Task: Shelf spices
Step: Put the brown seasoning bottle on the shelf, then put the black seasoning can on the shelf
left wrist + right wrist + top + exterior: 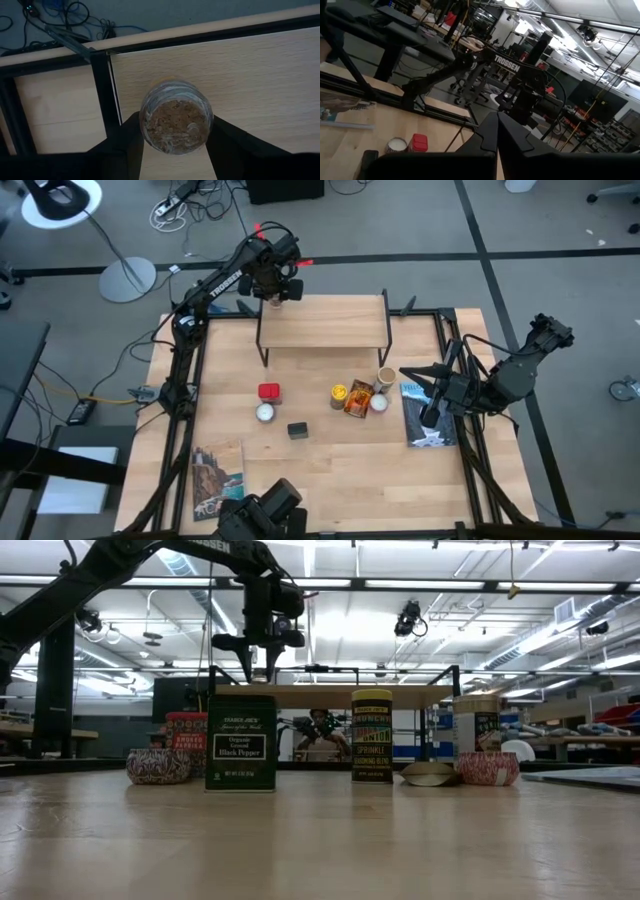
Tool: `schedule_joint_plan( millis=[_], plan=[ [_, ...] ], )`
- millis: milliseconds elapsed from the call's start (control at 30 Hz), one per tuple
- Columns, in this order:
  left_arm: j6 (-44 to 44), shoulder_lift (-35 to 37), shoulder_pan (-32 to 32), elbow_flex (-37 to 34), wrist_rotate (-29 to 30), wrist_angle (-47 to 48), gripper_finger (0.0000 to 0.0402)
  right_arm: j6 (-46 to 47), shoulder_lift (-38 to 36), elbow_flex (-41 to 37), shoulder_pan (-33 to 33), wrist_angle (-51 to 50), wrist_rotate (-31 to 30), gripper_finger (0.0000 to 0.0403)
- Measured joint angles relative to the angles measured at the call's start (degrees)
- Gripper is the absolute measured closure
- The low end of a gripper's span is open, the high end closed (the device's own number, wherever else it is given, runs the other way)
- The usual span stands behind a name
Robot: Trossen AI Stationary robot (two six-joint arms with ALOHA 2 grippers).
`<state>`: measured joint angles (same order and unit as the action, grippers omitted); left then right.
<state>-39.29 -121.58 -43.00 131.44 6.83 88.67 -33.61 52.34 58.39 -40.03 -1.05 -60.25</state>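
My left gripper (275,292) hangs over the left end of the shelf (325,320), pointing down, shut on a small clear jar of brown spice (175,125). Whether the jar touches the plank top (260,75) I cannot tell. On the table in front of the shelf stand a red tin (269,391), a dark tin (297,430), a black yellow-lidded jar (339,395) and a tan jar (386,378). An orange packet (358,400) lies there too. My right gripper (497,131) is shut and empty, held level high over the table's right side. My left gripper pinches the small jar's round wall (145,131) between its two fingers (125,145), one on each side. The fingers come from above, pointing down. The jar's round end faces the wrist camera; its lower end is hidden.
Two small white discs (265,412) (378,403) sit among the spices. A picture book (430,425) lies at the right and another (218,478) at the near left. The rest of the shelf's top (340,325) is bare. Black frame rails (455,360) run along the table's edges.
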Motion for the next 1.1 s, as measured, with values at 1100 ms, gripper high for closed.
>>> schedule_joint_plan(
  millis=[1100],
  plan=[
    [4.01,2.19,3.03,2.99,-0.65,-0.65,0.0168,0.04,0.0,0.0,0.0,-0.12,-0.04,0.04]
  ],
)
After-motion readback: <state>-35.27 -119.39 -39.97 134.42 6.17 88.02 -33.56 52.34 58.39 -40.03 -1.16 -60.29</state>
